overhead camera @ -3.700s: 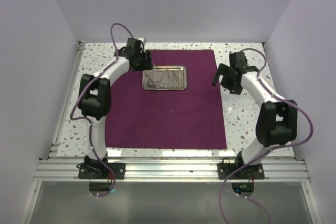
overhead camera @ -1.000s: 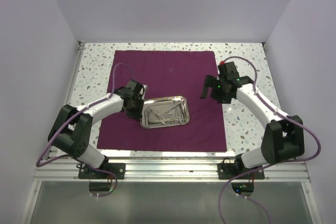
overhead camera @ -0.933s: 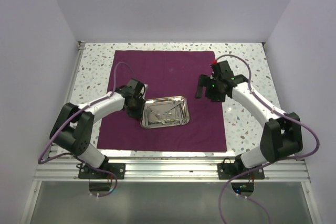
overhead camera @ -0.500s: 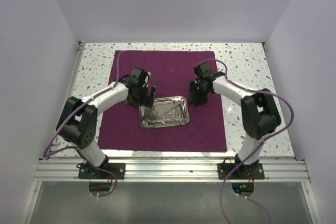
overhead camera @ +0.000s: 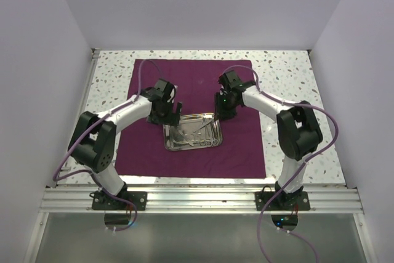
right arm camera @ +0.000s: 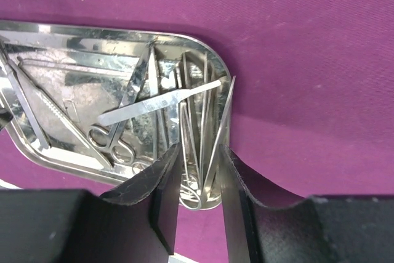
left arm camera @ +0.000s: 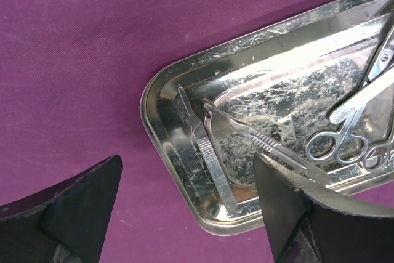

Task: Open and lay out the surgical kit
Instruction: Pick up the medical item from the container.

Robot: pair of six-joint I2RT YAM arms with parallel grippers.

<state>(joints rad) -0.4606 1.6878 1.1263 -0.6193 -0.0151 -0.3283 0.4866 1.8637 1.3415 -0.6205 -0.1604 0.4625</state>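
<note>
The dark purple cloth (overhead camera: 184,78) lies spread flat on the table. The shiny steel tray (overhead camera: 192,146) sits on its middle and holds several thin silver instruments (overhead camera: 194,129). My left gripper (overhead camera: 172,115) is open at the tray's left far corner; in the left wrist view (left arm camera: 188,177) its jaws stand wide apart over the tray's corner (left arm camera: 161,84) and a flat scalpel handle (left arm camera: 209,158). My right gripper (overhead camera: 221,114) is at the tray's right end. In its wrist view (right arm camera: 197,173) the jaws are narrowly apart, straddling tweezers (right arm camera: 196,121) by the rim. Scissors (right arm camera: 114,140) lie further in.
The speckled white table (overhead camera: 286,72) shows around the cloth. Lilac walls close in the left, right and back. An aluminium rail (overhead camera: 197,198) runs along the near edge with both arm bases on it.
The tray was pulled from the cloth's far part to its middle by my left gripper, which then let go. My right gripper swung left and came down over the tray's right end.
</note>
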